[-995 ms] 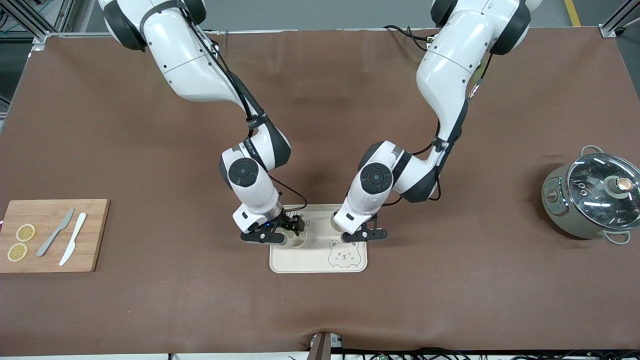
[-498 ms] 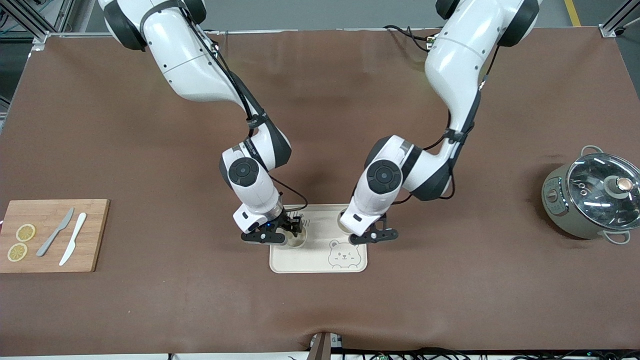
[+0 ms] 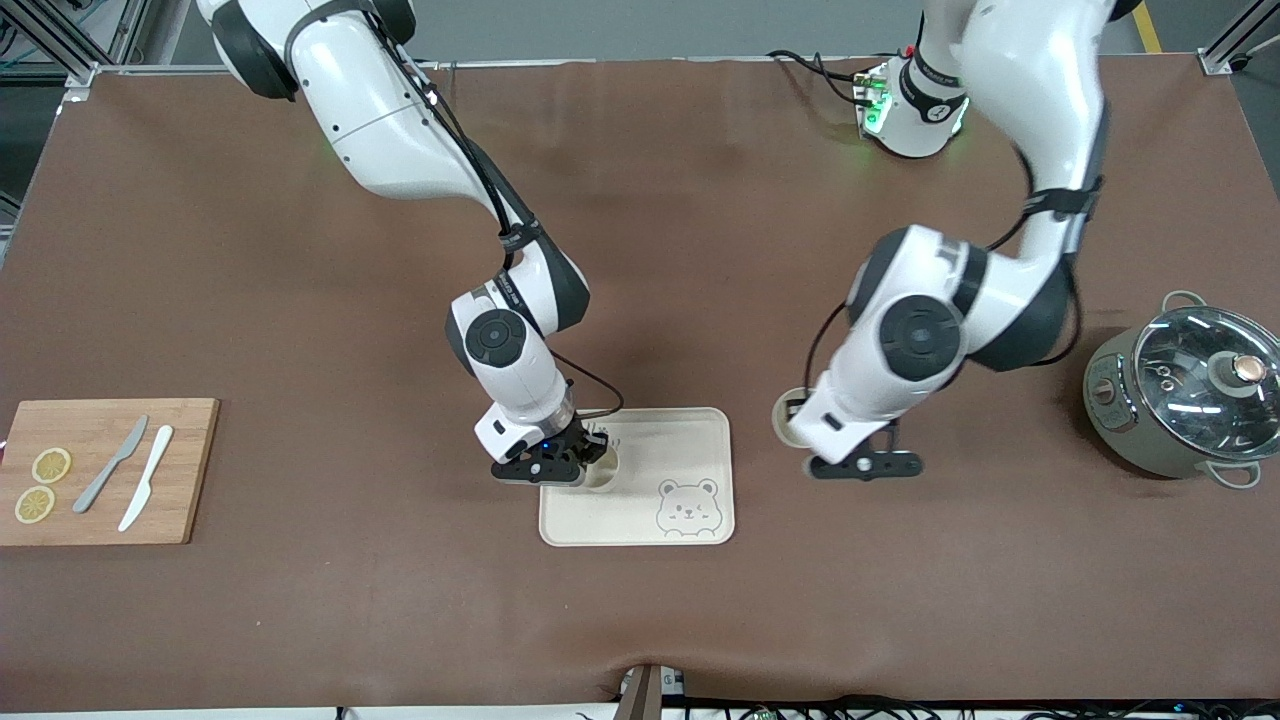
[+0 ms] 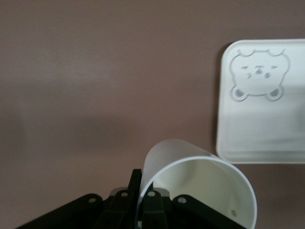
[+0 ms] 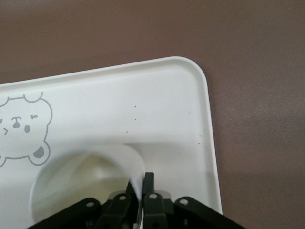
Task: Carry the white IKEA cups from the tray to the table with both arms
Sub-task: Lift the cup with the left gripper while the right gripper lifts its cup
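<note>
Cups first: you have two white ones, and each gripper has one. The left gripper (image 3: 862, 462) is up in the air over the bare brown table (image 3: 300, 300), off the bear tray (image 3: 690, 432), toward the left arm's end. You can only see a small bit of its cup (image 3: 786, 419) in the front view, because the arm's white wrist covers most of it. In the left wrist view the cup (image 4: 200, 186) shows better. The fingers are pinched shut on its wall, one finger inside and one outside. The cup's far edge is cut off by the frame, so you cannot see all of it.

The right gripper (image 3: 572, 462) is down low at the tray, at the end nearer the right arm. Its cup (image 3: 601, 474) is on the tray, and the gripper hides part of it. In the right wrist view you can see the fingers (image 5: 148, 183) squeezed on the cup's rim (image 5: 86, 181). The cup's lower part runs out of the frame there.

You can see the bear drawing (image 3: 687, 506) on the tray's near corner.

Over at the right arm's end of the table is a wooden board (image 3: 100, 440) with two knives (image 3: 128, 475) and two lemon slices (image 3: 42, 484). At the left arm's end is a pot (image 3: 1185, 390) with a glass lid; the frame cuts off its edge.
</note>
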Tool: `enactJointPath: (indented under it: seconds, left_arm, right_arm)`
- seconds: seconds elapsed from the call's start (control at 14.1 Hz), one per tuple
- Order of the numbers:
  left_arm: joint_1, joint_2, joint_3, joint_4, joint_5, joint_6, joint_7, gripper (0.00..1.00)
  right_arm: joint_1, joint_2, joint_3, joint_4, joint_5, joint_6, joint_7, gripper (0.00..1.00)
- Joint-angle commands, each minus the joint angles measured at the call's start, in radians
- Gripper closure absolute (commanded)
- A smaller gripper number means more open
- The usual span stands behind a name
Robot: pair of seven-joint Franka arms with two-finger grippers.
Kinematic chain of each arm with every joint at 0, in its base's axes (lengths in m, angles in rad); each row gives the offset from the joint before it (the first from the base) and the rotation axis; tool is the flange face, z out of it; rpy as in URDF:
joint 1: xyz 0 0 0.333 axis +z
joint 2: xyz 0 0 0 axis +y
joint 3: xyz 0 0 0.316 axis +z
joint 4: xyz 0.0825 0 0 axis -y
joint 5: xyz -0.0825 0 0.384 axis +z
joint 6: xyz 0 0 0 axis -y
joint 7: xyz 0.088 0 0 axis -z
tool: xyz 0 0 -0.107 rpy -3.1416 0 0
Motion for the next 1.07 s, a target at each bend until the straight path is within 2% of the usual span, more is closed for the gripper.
enactJointPath:
  seconds: [0.0, 0.21, 0.36, 0.64, 1.0]
  left_arm:
    - [0.11, -0.189, -0.071, -0.306, -0.016, 0.149, 0.088, 1.0]
    - [0.27, -0.295, -0.162, -0.545, -0.067, 0.327, 0.232, 1.0]
    - [0.352, -0.306, -0.223, -0.638, -0.104, 0.426, 0.295, 1.0]
    - [0.378, -0.298, -0.24, -0.73, -0.105, 0.54, 0.3, 1.0]
    - [0.377, -0.252, -0.24, -0.756, -0.11, 0.608, 0.295, 1.0]
  right_arm:
    - [0.005, 0.007, -0.002, 0.018, 0.012, -0.005, -0.005, 1.0]
    - [0.003, -0.005, -0.002, 0.018, 0.014, -0.014, -0.007, 1.0]
    - [-0.005, -0.021, -0.001, 0.018, 0.015, -0.019, -0.018, 1.0]
    - [-0.049, -0.096, -0.001, 0.016, 0.014, -0.146, -0.148, 1.0]
    - [-0.188, -0.22, -0.004, -0.017, 0.014, -0.332, -0.471, 1.0]
